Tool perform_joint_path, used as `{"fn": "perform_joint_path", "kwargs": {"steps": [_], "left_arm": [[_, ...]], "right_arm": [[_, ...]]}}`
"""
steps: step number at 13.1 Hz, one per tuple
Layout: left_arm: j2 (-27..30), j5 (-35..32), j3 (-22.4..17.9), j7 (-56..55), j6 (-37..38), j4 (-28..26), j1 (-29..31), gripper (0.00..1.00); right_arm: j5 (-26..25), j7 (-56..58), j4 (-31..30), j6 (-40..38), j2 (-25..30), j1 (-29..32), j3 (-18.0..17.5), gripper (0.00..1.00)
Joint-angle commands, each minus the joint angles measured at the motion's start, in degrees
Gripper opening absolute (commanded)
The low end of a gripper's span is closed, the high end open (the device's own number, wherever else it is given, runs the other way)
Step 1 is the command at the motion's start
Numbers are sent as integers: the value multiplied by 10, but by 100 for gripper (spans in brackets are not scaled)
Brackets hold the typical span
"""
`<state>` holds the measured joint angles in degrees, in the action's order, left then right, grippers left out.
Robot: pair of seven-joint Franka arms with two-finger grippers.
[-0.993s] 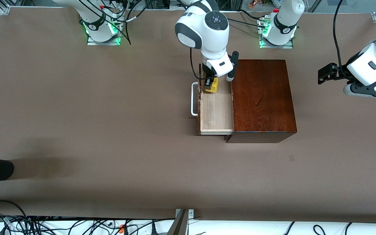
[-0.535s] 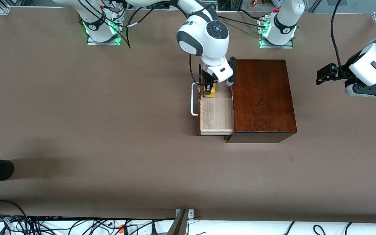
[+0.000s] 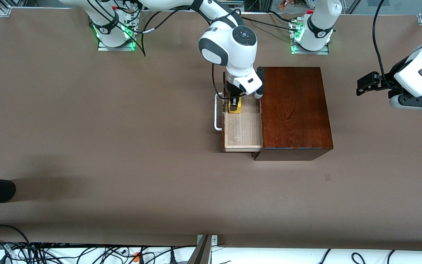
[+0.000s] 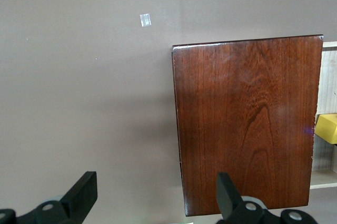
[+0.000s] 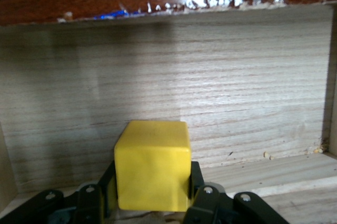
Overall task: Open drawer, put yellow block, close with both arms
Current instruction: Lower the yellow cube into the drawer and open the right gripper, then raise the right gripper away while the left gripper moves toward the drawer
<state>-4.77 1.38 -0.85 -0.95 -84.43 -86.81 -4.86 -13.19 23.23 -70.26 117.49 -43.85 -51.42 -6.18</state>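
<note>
right tool (image 3: pixel 235 101) grasps the yellow block (image 3: pixel 235 105) low inside the open drawer (image 3: pixel 243 128), near its handle edge. left tool (image 3: pixel 365 83) waits released off the box's (image 3: pixel 295 110) end. release and closing remain.

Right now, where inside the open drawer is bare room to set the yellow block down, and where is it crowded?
The drawer has bare pale wood from the yellow block to its wall nearest the front camera, between its handle and the dark box. It is crowded at the end toward the robots' bases, where the right gripper holds the block. The left gripper waits over bare table.
</note>
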Motion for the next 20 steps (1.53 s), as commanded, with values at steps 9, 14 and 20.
{"fn": "perform_joint_path", "kwargs": {"steps": [9, 14, 20], "left_arm": [[-1, 14, 0, -4, -8, 7, 4, 100], [-2, 14, 4, -5, -8, 8, 3, 100], [-9, 14, 13, -5, -9, 9, -9, 100]], "right_arm": [[-6, 29, 49, -26, 32, 13, 13, 100], [-5, 29, 49, -60, 131, 90, 13, 100], [77, 47, 43, -98, 231, 187, 36, 100]]}}
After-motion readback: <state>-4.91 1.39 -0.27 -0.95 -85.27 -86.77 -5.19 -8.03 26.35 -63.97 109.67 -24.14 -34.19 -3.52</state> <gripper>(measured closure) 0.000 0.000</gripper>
